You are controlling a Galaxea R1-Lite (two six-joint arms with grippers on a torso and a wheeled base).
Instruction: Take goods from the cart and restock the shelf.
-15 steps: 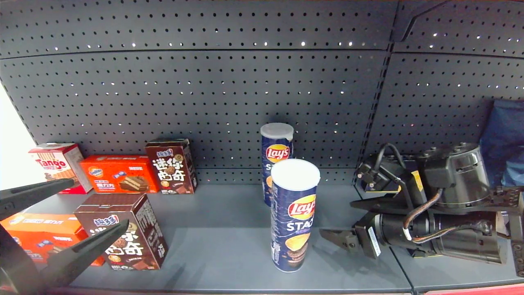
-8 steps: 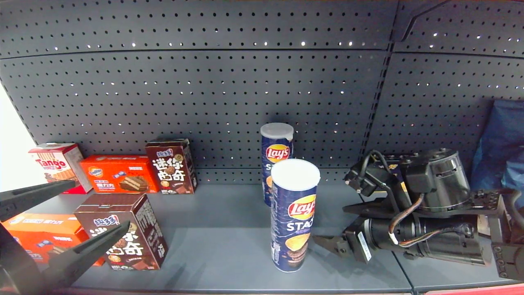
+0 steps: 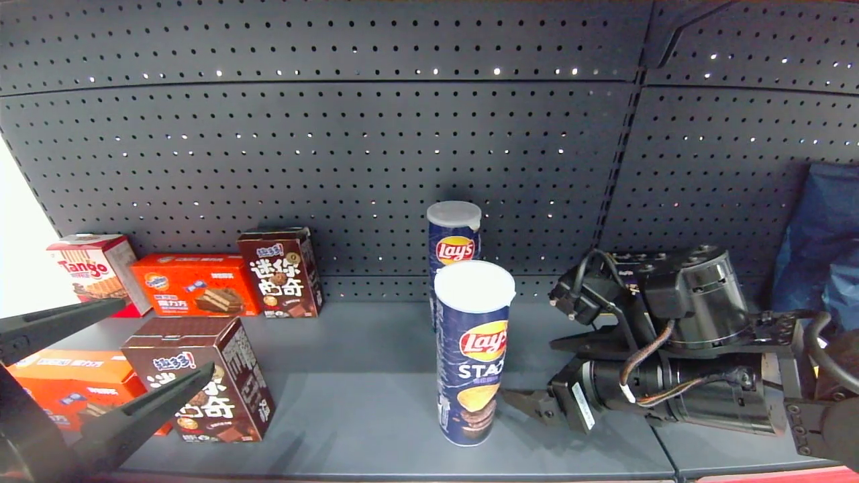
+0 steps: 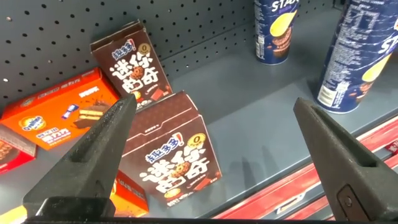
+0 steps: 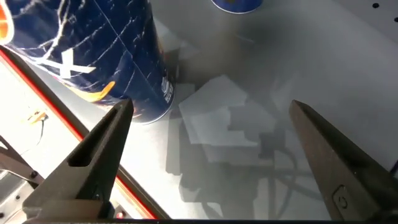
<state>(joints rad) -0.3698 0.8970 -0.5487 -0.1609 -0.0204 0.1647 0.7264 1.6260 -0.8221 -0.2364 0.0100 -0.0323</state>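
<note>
Two tall blue chip cans stand on the dark shelf (image 3: 362, 376), the front can (image 3: 473, 349) just ahead of the rear can (image 3: 453, 241). My right gripper (image 3: 533, 372) lies low on the shelf just right of the front can's base, open and empty. From the right wrist, the front can (image 5: 93, 50) stands beside one finger (image 5: 99, 155), outside the gap of the right gripper (image 5: 211, 106). My left gripper (image 3: 168, 334) hovers open at the shelf's front left, over a brown cookie box (image 3: 208, 382); the left wrist view has this left gripper (image 4: 214, 102) above that box (image 4: 177, 149).
A second brown box (image 3: 282, 272), an orange wafer box (image 3: 194, 285) and a red-and-white box (image 3: 94, 268) line the pegboard back wall. Another orange box (image 3: 60, 382) lies at the front left. A blue bag (image 3: 822, 228) sits far right. Bare shelf lies between the boxes and cans.
My right arm has slid left along the shelf, and the front can has shifted slightly left with it. The left gripper has stayed put.
</note>
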